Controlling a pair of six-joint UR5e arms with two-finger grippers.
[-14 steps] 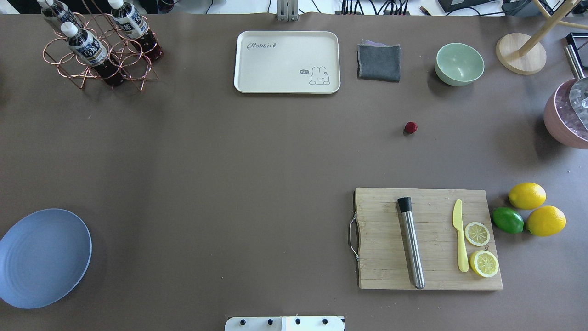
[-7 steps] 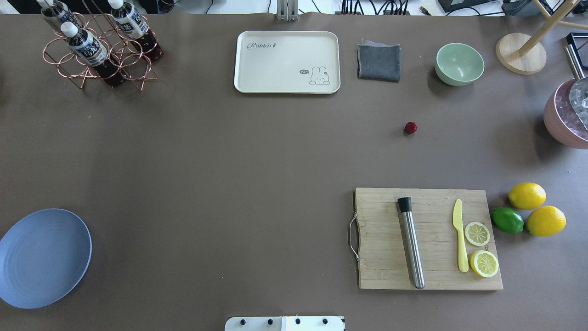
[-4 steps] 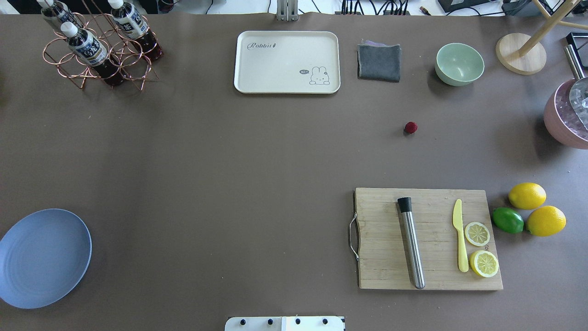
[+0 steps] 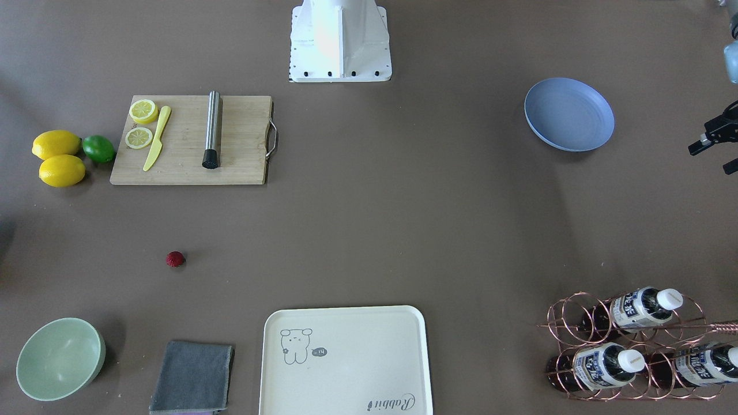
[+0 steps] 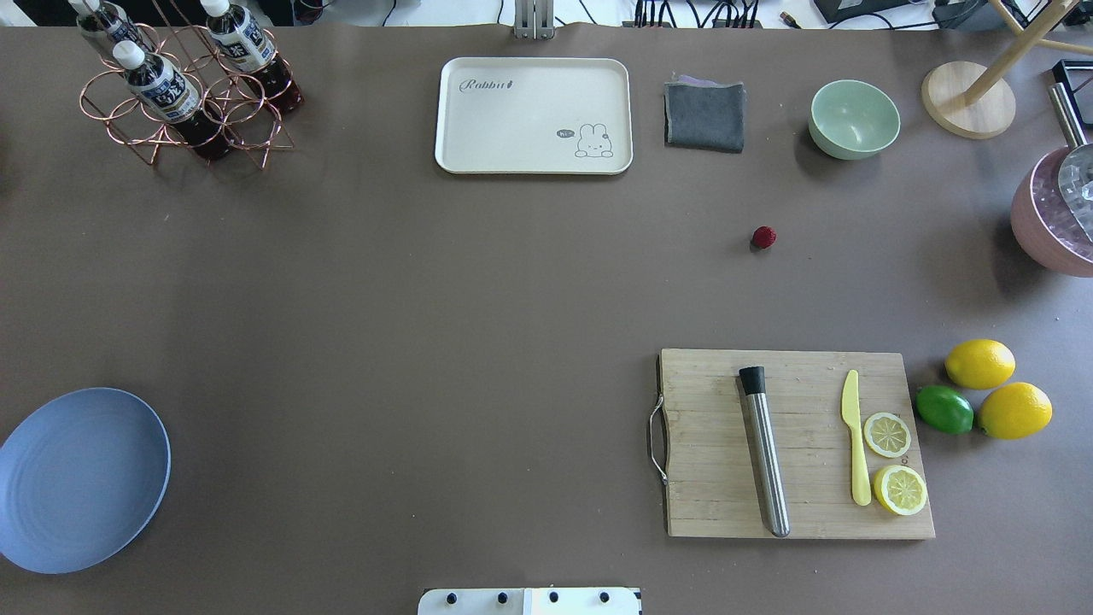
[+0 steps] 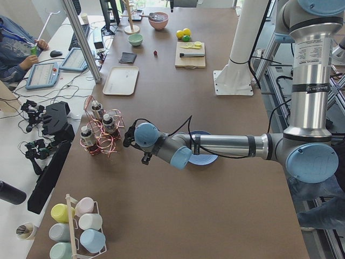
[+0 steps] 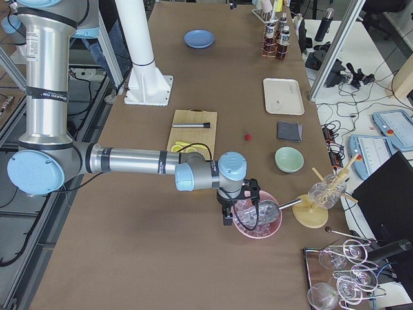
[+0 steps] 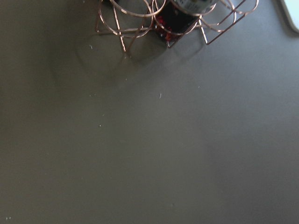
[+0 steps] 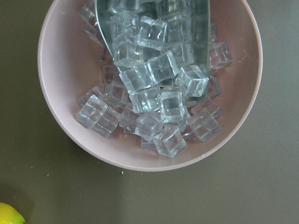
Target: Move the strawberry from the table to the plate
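Note:
The strawberry [image 5: 763, 237] [image 4: 175, 259] lies alone on the brown table [image 5: 444, 290], between the cutting board and the pale-green bowl. The light-blue plate [image 5: 81, 478] [image 4: 569, 114] sits empty at the near left edge. No arm shows in the overhead view. My left gripper [image 4: 712, 158] [image 6: 137, 151] hovers past the plate near the bottle rack, fingers apart and holding nothing. My right gripper [image 7: 225, 208] hangs over a pink bowl of ice, far from the strawberry [image 7: 247, 137]; it is open and empty.
A wooden cutting board [image 5: 726, 512] carries a steel muddler, a yellow knife and lemon slices, with lemons [image 5: 979, 363] and a lime [image 5: 943, 409] beside it. The cream tray [image 5: 534, 115], grey cloth [image 5: 704, 115], green bowl [image 5: 854, 118], bottle rack [image 5: 184, 85] and pink ice bowl [image 9: 60, 107] line the far side.

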